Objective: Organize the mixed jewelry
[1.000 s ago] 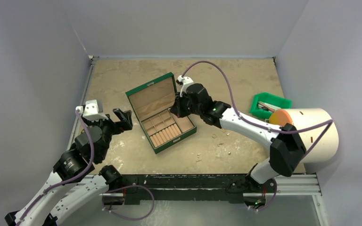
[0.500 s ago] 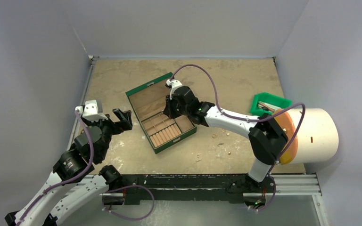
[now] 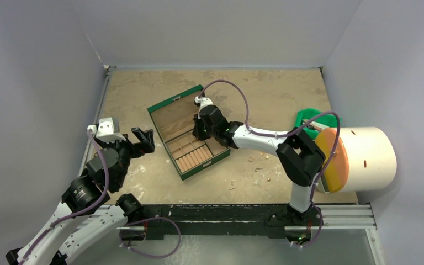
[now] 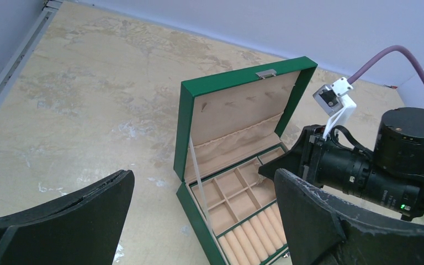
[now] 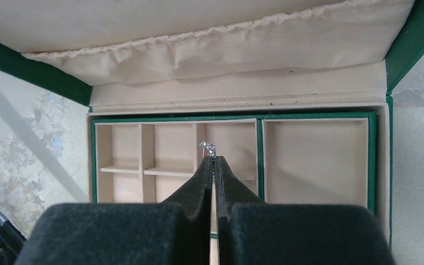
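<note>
Holding a tiny silver piece (image 5: 208, 147) by its very edge, our right tool (image 5: 213, 161) is pinched fully closed above the small compartments (image 5: 168, 152) at the back of the green box (image 5: 414, 33). The piece sits close to a divider between two cells. Our left tool (image 3: 145, 139) stands wide and holds nothing, off to the left of the box and apart from it. More loose pieces (image 3: 251, 159) lie scattered on the desk (image 3: 132, 88) to the right of the box, under the right forearm.

We judge the grip to be the main risk. So little metal is caught between the tips that a jolt could flick it away. If we let go from this spot, the piece could strike the divider and hop into the neighbouring cell or the large compartment (image 5: 314, 160). It might also cling to one pad as the tips part. Dropping lower could nudge the partition walls or the raised lid (image 4: 237, 107) and shift the box, since nothing steadies it. A careless sweep of the forearm could scatter the pieces on the desk.
</note>
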Motion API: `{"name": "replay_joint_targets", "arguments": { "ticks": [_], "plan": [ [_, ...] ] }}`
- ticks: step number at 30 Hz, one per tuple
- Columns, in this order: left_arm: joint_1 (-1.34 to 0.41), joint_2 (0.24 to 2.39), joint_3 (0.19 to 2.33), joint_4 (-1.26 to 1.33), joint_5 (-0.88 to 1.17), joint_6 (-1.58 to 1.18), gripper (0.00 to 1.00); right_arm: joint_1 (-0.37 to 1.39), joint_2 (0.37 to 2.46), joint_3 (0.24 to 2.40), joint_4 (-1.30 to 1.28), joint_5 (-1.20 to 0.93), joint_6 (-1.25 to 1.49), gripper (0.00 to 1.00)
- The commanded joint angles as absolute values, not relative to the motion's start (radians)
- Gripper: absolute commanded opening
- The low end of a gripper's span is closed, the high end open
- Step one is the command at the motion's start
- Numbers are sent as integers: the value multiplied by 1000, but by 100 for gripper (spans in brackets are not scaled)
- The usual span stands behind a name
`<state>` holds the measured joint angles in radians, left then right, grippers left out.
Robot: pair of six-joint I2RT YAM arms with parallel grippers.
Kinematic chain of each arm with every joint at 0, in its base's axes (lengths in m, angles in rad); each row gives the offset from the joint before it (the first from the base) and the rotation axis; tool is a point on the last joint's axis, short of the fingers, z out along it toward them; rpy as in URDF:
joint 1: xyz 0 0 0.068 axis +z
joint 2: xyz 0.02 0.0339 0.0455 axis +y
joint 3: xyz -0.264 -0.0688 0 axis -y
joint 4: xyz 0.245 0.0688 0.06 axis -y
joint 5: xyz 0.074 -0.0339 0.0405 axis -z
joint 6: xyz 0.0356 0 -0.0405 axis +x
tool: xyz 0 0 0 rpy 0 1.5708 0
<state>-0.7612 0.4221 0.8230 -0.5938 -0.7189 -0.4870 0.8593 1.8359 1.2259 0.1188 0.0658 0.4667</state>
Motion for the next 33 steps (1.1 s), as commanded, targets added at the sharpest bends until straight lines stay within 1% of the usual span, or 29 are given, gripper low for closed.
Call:
{"name": "replay_joint_targets", "arguments": {
  "ticks": [1,12,22,27,33],
  "plan": [
    [-758,414,858,-568,-725,-486,99,861,1850,1280,152,123,521,0],
    [-757,410,858,-568,-726,-486,99,861,1877,1277,146,175,581,0],
    [-758,409,859,-568,-726,-488,98,861,1892,1282,133,173,610,17],
    [-757,411,859,-569,-726,-488,98,861,1868,1264,128,188,618,19],
    [-756,411,859,-569,-726,-489,99,861,1785,1209,123,204,626,20]
  ]
}}
